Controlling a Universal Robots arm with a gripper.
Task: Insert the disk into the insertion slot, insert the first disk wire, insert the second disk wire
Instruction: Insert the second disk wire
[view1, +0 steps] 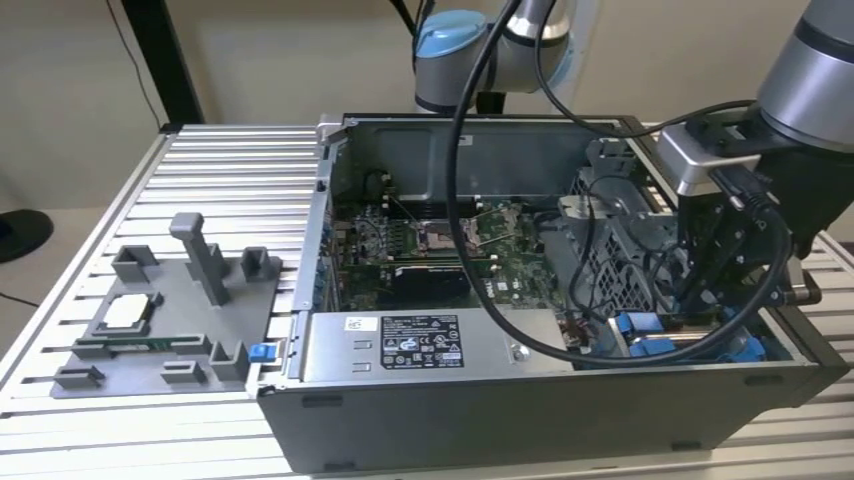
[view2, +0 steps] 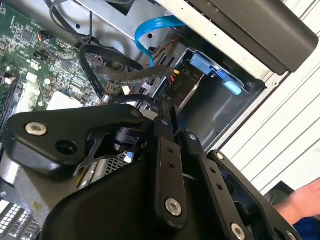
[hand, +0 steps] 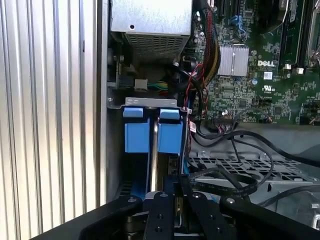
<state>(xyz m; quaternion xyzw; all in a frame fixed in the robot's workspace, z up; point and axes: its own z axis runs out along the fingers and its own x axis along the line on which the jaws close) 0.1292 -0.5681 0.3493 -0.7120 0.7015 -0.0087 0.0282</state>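
My gripper (view1: 687, 310) reaches down into the open computer case at the front corner on the exterior view's right. The disk (hand: 170, 135) stands edge-on in the insertion slot (hand: 131, 102), held in its bright blue frame beside a second blue rail (hand: 136, 134). In both wrist views the black fingers (view2: 172, 135) are drawn together over the disk's end. They are shut on the end of a black disk wire (view2: 142, 76) that loops back across the case. A plug with red and yellow leads (view2: 175, 73) sits at the disk's edge.
The silver power-supply box (view1: 414, 345) lies along the case front, next to the motherboard (view1: 441, 240). A grey perforated cage (hand: 240, 167) borders the bay, and a blue flat cable (view2: 155, 25) curves above it. A grey fixture (view1: 160, 310) stands on the slatted table. A person's hand (view2: 300, 202) is outside the case.
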